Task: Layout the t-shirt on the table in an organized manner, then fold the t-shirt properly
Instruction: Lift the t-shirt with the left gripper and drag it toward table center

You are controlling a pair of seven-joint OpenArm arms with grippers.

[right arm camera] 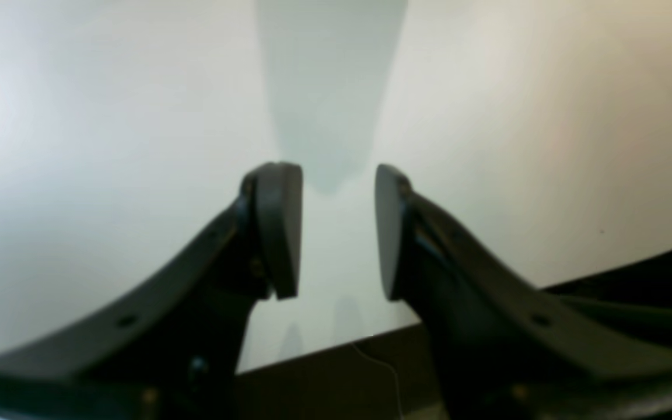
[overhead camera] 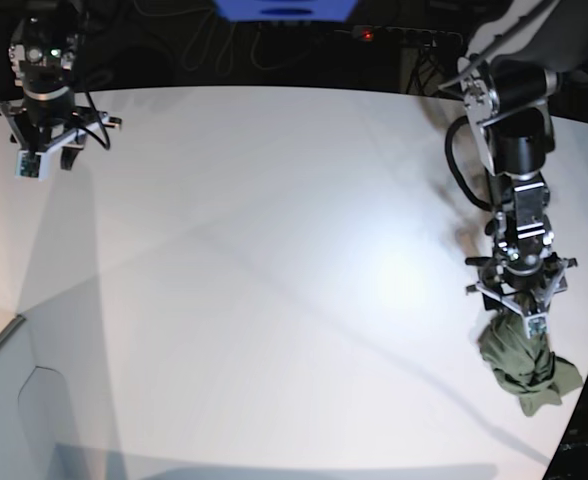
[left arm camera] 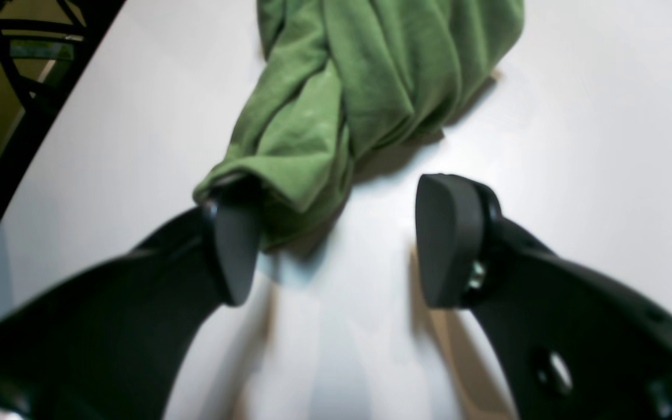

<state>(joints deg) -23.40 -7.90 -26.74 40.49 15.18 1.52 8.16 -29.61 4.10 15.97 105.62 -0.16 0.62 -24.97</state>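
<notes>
White table (overhead camera: 254, 250): left fingers (left arm camera: 237, 245) spread at bunched t-shirt (left arm camera: 359, 76); right fingers (right arm camera: 280, 227) parted, empty.

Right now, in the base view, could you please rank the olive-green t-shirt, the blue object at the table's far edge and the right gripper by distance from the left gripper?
1. Olive-green t-shirt: bunched directly beneath the left gripper.
2. Blue object: beyond the far edge, centre.
3. Right gripper: far corner, opposite side.

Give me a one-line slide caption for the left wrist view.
Left gripper open over the white table, one of its fingers touching the bunched green t-shirt.
</notes>
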